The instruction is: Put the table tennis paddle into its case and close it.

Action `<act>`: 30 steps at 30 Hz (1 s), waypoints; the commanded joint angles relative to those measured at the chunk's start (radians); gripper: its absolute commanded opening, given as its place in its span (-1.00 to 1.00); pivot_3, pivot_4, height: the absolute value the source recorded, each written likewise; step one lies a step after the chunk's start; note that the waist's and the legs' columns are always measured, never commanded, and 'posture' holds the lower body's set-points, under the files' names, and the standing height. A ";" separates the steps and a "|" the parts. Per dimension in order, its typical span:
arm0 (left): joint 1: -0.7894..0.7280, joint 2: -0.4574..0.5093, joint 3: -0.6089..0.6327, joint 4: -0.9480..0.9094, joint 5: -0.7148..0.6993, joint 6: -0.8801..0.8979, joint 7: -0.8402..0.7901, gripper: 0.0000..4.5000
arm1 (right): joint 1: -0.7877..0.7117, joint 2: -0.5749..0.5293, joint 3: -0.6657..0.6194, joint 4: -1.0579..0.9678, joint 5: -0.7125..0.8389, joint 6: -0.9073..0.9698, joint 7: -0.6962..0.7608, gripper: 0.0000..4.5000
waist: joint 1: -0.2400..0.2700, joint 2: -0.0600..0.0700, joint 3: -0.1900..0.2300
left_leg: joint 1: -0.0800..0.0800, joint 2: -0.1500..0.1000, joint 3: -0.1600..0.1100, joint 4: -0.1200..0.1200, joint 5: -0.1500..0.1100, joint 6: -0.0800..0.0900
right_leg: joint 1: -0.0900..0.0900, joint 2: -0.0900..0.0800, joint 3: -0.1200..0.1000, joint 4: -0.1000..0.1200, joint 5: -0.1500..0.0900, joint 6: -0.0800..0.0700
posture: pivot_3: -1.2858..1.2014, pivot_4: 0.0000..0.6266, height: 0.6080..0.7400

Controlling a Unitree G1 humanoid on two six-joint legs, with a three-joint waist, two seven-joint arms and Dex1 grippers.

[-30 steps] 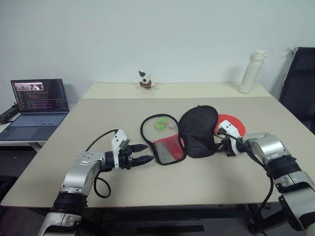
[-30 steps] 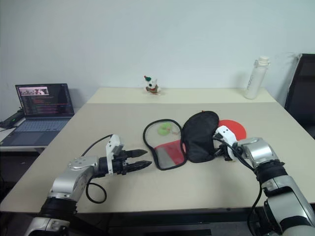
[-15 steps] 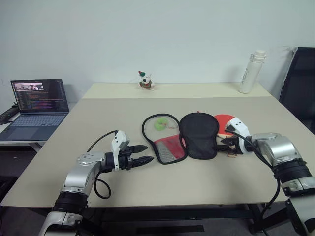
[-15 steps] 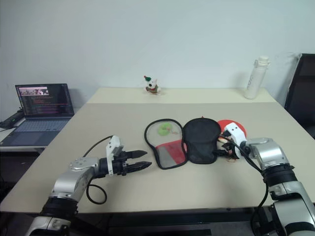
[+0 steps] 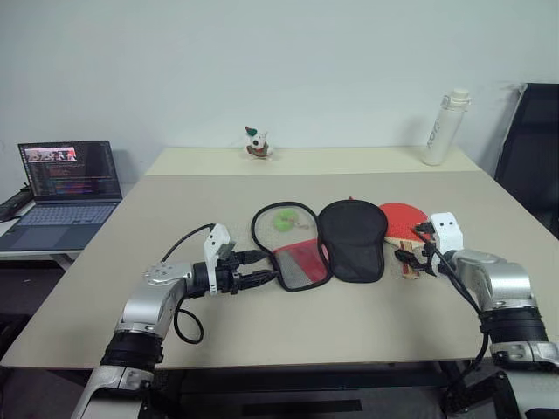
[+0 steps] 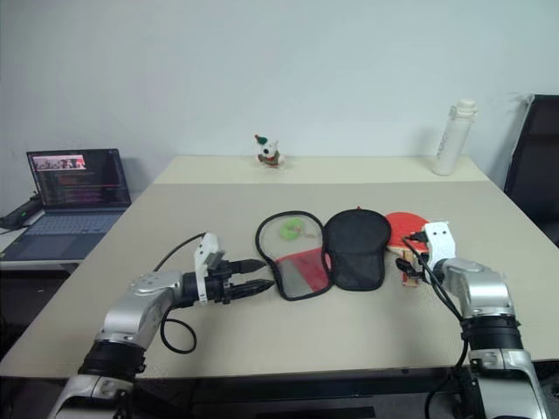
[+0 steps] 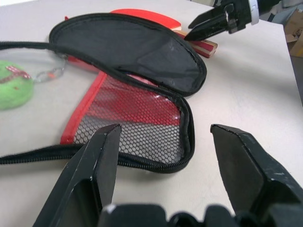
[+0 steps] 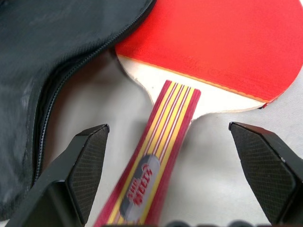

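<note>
The case (image 5: 352,237) lies unzipped and spread flat mid-table, its black half beside the red mesh half (image 5: 297,260). To the right of the black half lies the table tennis paddle (image 5: 403,218), red face up, its striped handle (image 8: 161,156) pointing toward me. My right gripper (image 8: 168,128) is open just above that handle, one finger on each side, not touching it. My left gripper (image 7: 165,132) is open too, low over the table and aimed at the mesh half's near edge (image 7: 137,123), a short gap away.
A green ball (image 5: 284,222) sits in the case's clear pocket. A laptop (image 5: 70,188) stands on a side table at far left. At the back are a small toy figure (image 5: 256,142) and a white bottle (image 5: 445,127). A black chair (image 5: 533,148) is at right.
My right gripper let go of the case's black half, which dropped flat, then swung right over the paddle handle and opened. The left gripper hardly moved.
</note>
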 commanded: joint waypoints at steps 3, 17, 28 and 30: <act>-0.024 -0.006 -0.003 -0.004 0.000 -0.014 -0.001 0.46 | -0.043 0.038 -0.015 0.071 -0.014 -0.049 -0.067 0.98 | 0.000 0.000 0.000 | 0.000 0.000 0.000 0.000 0.000 0.000 | 0.000 0.000 0.000 0.000 0.000 0.000 | 0.03 -0.52 1.00; 0.014 0.009 0.010 -0.051 -0.009 0.002 0.024 0.46 | -0.191 0.065 -0.004 0.418 -0.054 -0.243 -0.126 0.81 | -0.002 0.000 0.000 | 0.001 0.000 0.002 0.001 0.000 0.000 | 0.000 0.000 0.003 0.000 0.001 0.000 | 0.03 -0.52 1.00; 0.034 0.014 0.013 -0.087 -0.014 0.018 0.036 0.46 | -0.228 0.038 -0.041 0.480 -0.061 -0.326 -0.206 -0.41 | 0.004 0.000 0.000 | 0.003 0.000 0.002 0.004 0.002 0.003 | 0.005 0.000 0.004 -0.002 0.005 0.004 | 0.03 -0.52 1.00; 0.034 0.013 0.012 -0.090 -0.015 0.020 0.037 0.46 | -0.239 0.020 -0.058 0.486 -0.055 -0.344 -0.226 -0.49 | 0.006 0.000 0.000 | 0.003 0.000 0.003 0.004 0.002 0.003 | 0.005 -0.001 0.005 -0.002 0.005 0.004 | 0.03 -0.52 1.00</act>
